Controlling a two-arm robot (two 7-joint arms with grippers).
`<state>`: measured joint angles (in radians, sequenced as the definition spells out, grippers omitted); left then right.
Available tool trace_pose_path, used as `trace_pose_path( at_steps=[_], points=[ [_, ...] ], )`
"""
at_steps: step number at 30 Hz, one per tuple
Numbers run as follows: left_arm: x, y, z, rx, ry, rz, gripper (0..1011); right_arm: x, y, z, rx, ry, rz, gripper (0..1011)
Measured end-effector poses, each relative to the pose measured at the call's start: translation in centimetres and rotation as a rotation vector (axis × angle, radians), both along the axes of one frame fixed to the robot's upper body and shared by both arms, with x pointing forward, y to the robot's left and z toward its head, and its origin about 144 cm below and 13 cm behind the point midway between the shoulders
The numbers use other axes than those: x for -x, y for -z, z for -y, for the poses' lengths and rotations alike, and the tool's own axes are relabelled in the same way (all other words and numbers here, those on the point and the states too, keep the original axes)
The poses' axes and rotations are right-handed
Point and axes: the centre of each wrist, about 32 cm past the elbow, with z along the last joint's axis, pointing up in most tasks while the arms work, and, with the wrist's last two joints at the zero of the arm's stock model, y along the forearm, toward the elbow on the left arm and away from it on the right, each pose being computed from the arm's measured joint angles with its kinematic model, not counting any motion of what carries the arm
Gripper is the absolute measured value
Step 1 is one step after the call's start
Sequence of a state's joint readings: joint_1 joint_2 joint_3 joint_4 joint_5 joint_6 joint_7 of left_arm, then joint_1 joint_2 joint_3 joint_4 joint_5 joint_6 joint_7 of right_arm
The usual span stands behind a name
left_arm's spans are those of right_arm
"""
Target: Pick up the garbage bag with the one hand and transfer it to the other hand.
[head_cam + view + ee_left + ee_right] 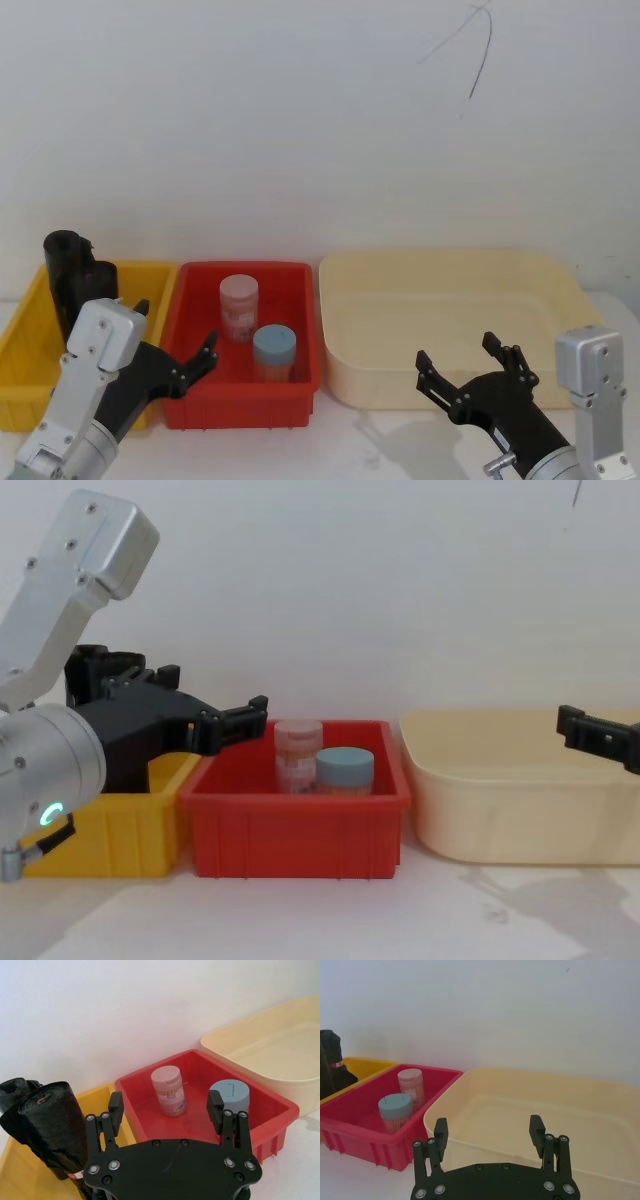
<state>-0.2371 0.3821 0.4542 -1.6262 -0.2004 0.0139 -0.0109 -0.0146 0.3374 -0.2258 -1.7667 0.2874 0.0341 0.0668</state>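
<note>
We see the garbage bag [97, 283] standing upright at the back of a yellow bin [20, 345], the leftmost of three containers along the wall. It is a black roll, and a narrow red-and-white band shows low on it in the left wrist view [52, 1125]. A second black bundle [15, 1089] stands just behind it and touches it.

The left claw [175, 330] hangs released, its two slim fingers spread wide and holding nothing. In the chest view it [215, 695] sits above rim height, about over the seam where the yellow bin meets the red bin [300, 825]. A green-cyan light glows on the arm behind it. The fingers point towards the red bin rather than the roll. From its own camera [166, 1105] the gap between the fingers frames a pink-capped jar [168, 1091]. A blue-capped jar [229, 1094] shows just beside one fingertip. The garbage bag stands outside the gap, beyond the opposite finger. It is near the claw but apart from it, so nothing is gripped.

The right claw [456, 350] is released too, with its fingers apart and empty. It hovers low in front of the cream tub [450, 268] on the robot's right, and the tub's near wall shows between its fingers [488, 1126]. It is well apart from the garbage bag, with the red bin between them.
</note>
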Motion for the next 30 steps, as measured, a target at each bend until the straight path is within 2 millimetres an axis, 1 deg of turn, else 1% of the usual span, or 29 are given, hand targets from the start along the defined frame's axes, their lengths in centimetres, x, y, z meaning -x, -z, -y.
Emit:
trace_pose_path(
  at_steps=[30],
  points=[
    [0.0, 0.0, 0.0, 0.0, 0.0, 0.0, 1002, 0.0, 0.0, 0.0, 0.0, 0.0, 0.0, 1001]
  ],
)
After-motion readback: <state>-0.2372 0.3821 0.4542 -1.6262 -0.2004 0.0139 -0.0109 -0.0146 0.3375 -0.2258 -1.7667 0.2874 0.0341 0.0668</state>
